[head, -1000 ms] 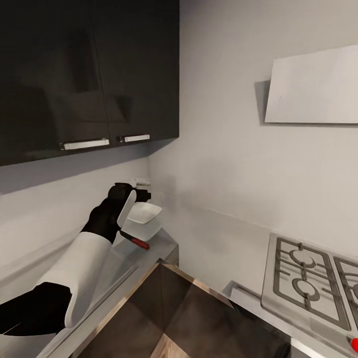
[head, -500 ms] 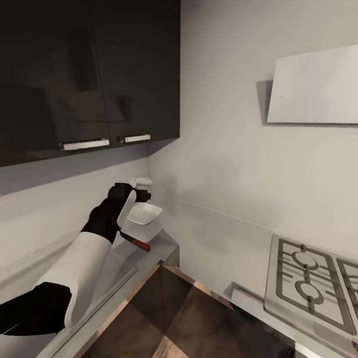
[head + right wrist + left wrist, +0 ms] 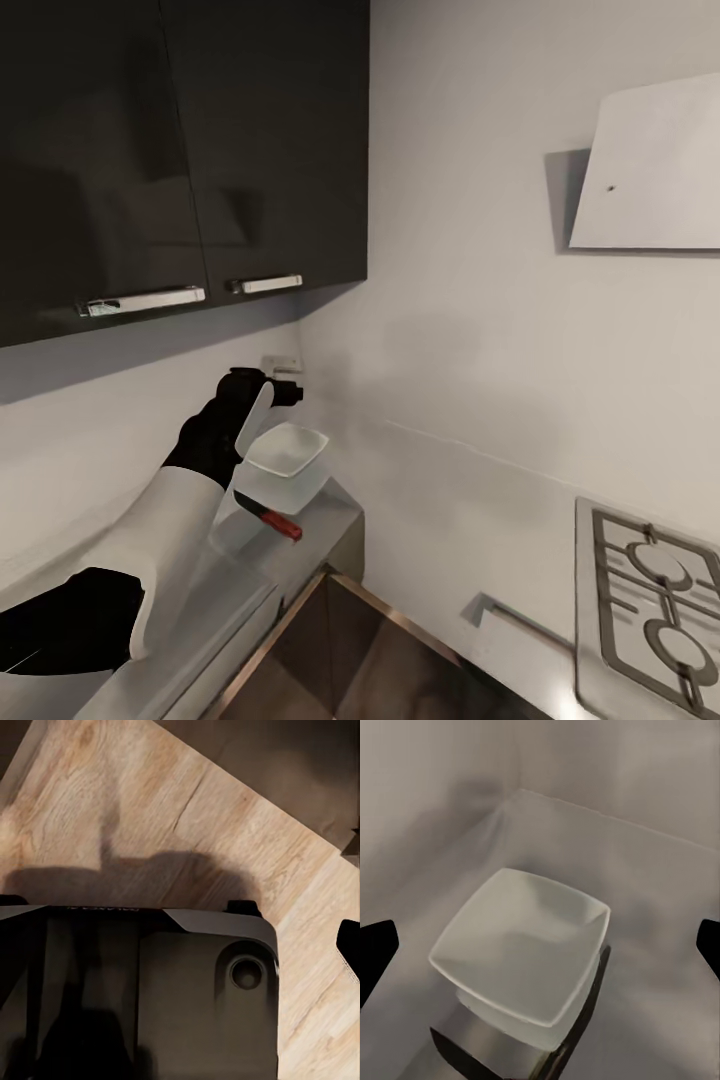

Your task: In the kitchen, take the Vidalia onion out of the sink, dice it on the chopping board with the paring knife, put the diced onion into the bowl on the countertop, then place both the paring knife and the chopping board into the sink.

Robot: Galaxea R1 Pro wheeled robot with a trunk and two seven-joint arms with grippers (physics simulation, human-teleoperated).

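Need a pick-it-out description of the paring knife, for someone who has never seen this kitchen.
Start at the glossy black wall cabinets and drop to the grey countertop running into the corner below them. Near its end sits a white squarish bowl; the small paring knife lies just in front of it. Its red handle and dark pointed blade stand out, the one coloured thing on that counter.
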